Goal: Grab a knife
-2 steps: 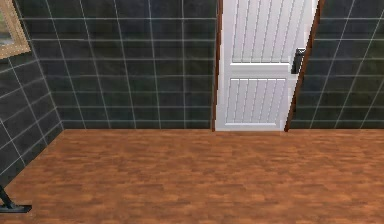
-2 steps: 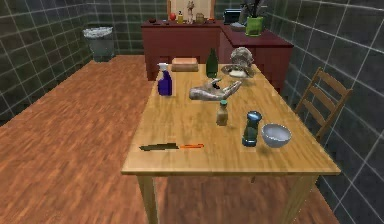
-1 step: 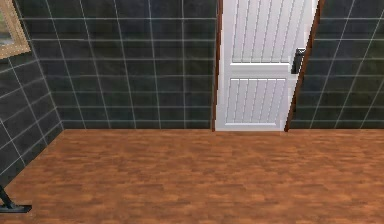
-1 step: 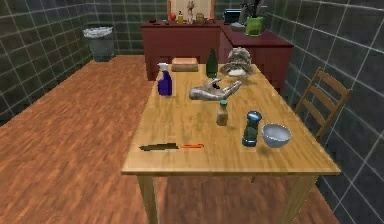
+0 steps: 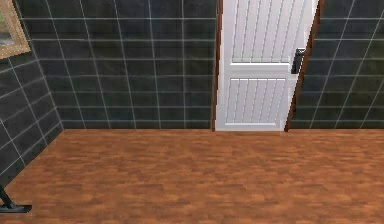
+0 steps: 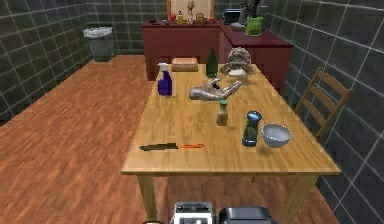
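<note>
Knife spotted, lying flat on the wooden bench close to its near edge, dark blade toward the arm side view's left and orange handle toward the right. Bare wood all around it, nothing touching it.

Farther up the bench, a small brown shaker stands near the middle. Off to the right we have a dark cylindrical jar with a pale bowl just beside it. Beyond those, a blue spray bottle stands upright on the left side, a pale rounded object lies next to it, and a green bottle rises behind. At the far end sit a brown box-like thing and what looks like a stack of dishes.

A wooden chair stands at the bench's right side. At the back of the room there is a dark red cabinet with small items on top, and a bin in the left corner.

Ahead, the forward view gives us a white panelled door set in a dark tiled wall, with wooden floor in front.

As for the gripper, I cannot tell its state.
</note>
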You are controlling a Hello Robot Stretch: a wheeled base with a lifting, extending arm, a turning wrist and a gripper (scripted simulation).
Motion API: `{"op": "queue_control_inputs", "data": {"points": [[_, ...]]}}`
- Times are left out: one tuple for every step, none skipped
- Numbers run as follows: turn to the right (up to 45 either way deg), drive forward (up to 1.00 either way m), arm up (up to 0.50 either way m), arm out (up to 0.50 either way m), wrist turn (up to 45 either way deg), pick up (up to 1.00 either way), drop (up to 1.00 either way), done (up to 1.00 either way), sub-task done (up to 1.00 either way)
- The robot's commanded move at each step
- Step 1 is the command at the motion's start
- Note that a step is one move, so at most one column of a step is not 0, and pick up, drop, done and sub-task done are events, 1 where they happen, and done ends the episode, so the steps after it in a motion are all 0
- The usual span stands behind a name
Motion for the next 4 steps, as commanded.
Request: {"op": "queue_control_inputs", "data": {"points": [[0.0,0.00,0.00,0.50,0.0,0.00,0.00,0.00,0.00],[0.0,0.00,0.00,0.00,45.0,0.00,0.00,0.00,0.00],[0.0,0.00,0.00,0.00,45.0,0.00,0.00,0.00,0.00],[0.0,0.00,0.00,0.00,45.0,0.00,0.00,0.00,0.00]]}}
